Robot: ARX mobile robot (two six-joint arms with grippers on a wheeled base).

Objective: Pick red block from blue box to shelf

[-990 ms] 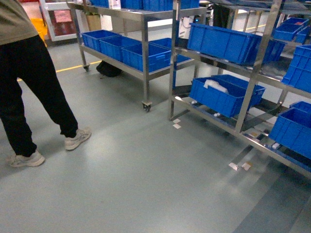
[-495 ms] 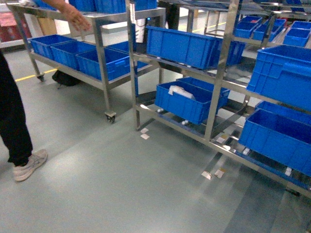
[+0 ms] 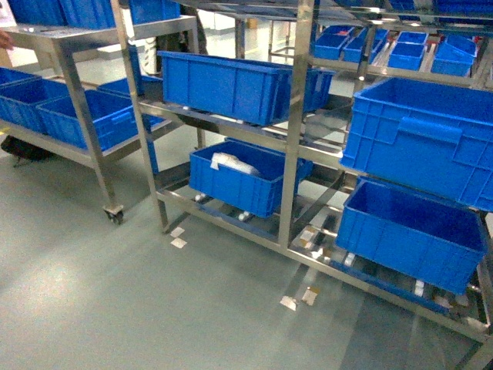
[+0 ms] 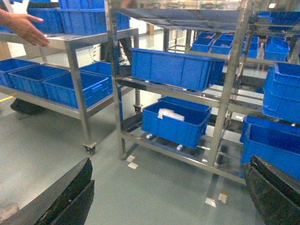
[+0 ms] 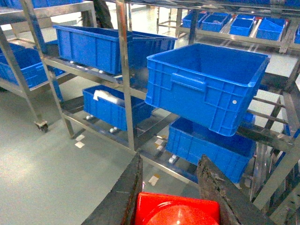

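Right gripper [image 5: 176, 187] has its fingers clamped on the red block [image 5: 177, 209]; the left gripper [image 4: 164, 197] gapes empty. Picking looks done; setting it on the shelf [image 3: 296, 139] ahead remains.

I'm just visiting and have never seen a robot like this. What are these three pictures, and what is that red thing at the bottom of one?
They come from three cameras on one wheeled robot. The head camera looks forward at the shiny steel shelf loaded with bright blue ribbed plastic crates. The other two ride on the arms' wrists. In the left wrist view the dark fingers of the left gripper stand wide apart, empty. In the right wrist view the right gripper holds the glossy red plastic block between its fingers. A person's hand reaches in at the far left.
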